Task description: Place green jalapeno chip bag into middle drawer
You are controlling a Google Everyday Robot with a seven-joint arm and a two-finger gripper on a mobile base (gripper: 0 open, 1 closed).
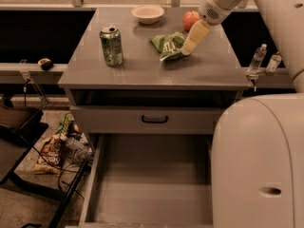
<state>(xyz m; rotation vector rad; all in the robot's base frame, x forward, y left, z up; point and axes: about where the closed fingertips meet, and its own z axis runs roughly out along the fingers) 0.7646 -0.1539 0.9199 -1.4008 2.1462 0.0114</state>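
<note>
The green jalapeno chip bag lies crumpled on the grey cabinet top, right of centre. My gripper reaches down from the upper right, and its pale tip sits at the bag's right edge, touching or nearly touching it. The middle drawer is pulled out wide below the cabinet, with a bare grey floor and low side walls. Its right part is hidden behind my white body.
A green soda can stands on the left of the top, with a pale bowl and a red fruit at the back. A closed drawer front with a black handle sits above the open drawer. Clutter lies on the floor at left. My white base fills the lower right.
</note>
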